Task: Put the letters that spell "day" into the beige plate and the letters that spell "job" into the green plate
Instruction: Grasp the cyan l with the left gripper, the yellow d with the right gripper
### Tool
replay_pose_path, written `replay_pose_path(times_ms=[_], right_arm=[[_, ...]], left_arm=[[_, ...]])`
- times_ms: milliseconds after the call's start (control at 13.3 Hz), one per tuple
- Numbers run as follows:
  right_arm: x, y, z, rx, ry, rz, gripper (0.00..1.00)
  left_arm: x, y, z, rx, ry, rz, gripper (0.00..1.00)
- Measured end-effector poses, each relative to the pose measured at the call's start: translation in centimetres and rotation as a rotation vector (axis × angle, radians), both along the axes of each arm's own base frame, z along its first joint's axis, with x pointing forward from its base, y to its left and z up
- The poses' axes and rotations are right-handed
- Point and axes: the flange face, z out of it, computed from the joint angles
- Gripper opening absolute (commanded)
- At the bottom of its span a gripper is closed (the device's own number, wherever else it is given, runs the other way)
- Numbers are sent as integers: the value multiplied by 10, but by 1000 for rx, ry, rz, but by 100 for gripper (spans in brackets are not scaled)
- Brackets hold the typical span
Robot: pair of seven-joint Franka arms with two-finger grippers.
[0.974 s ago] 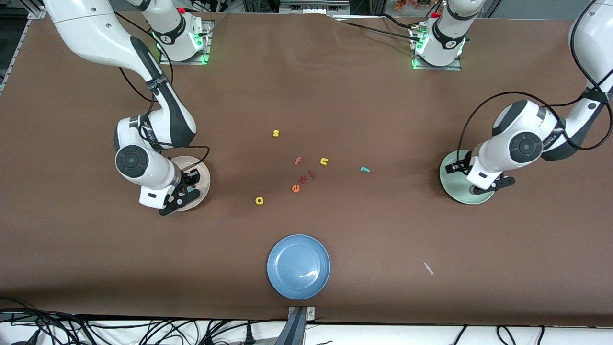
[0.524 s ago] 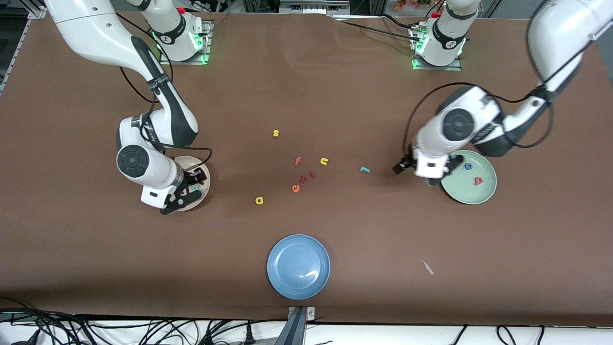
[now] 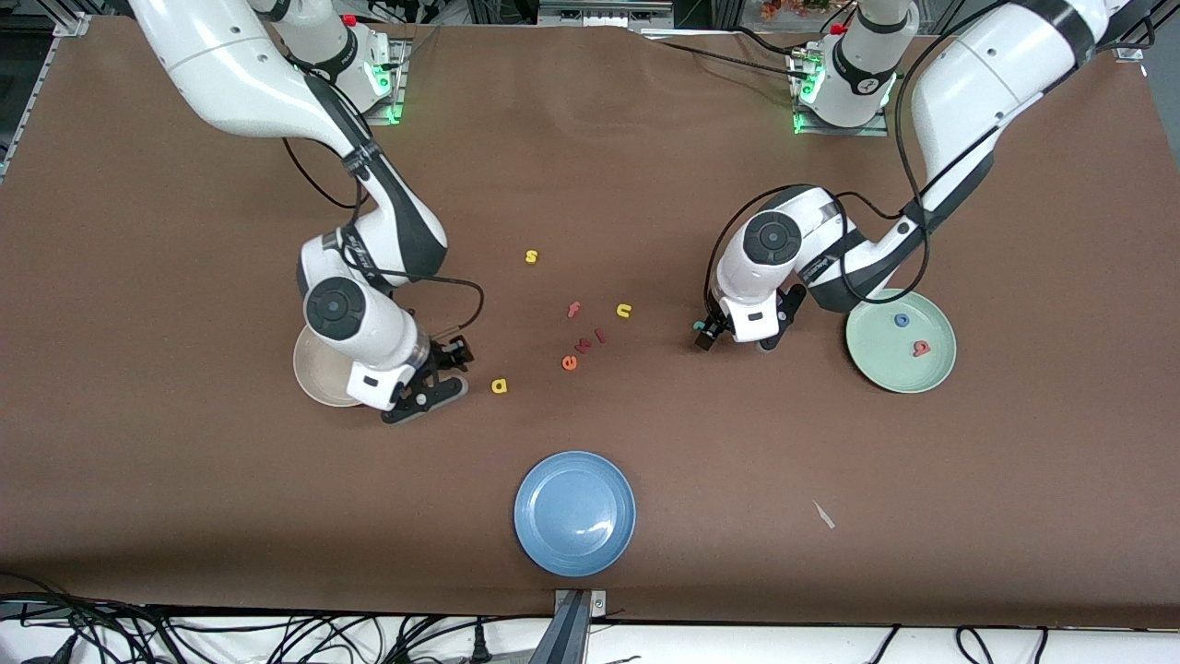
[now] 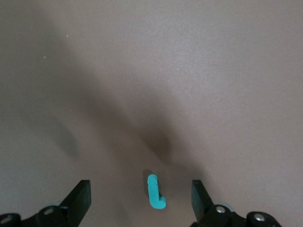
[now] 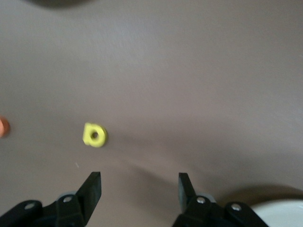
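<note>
Over teal j (image 4: pixel 155 192), left gripper (image 4: pixel 142 201) apart, right gripper (image 5: pixel 138 189) apart nr yellow a (image 5: pixel 94 135).

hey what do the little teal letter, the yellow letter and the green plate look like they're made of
Teal letter: probably foam or soft rubber, a matte, thick-cut shape with rounded ends and no shine.
Yellow letter: likely the same foam, dull and chunky with a punched hole.
Green plate: seems plastic or glazed ceramic, smooth and pale with a raised rim; which one is unclear.

A brown matte surface (image 3: pixel 590 166) fills the frame; tangled black cables (image 3: pixel 230 636) run along the bottom edge.
</note>
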Motion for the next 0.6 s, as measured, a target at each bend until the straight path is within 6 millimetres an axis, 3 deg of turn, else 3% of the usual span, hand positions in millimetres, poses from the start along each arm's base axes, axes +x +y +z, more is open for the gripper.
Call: replay_pose_path(times_ms=[300,599], right_arm=[[-2,49,-23,13,13,-102,74],[-7,57,-41,-22,-2,-129,72]], left_arm=[[-1,-10,3,-25,-19,32,85],[-5,-18,-5,-34,-30,39,73]])
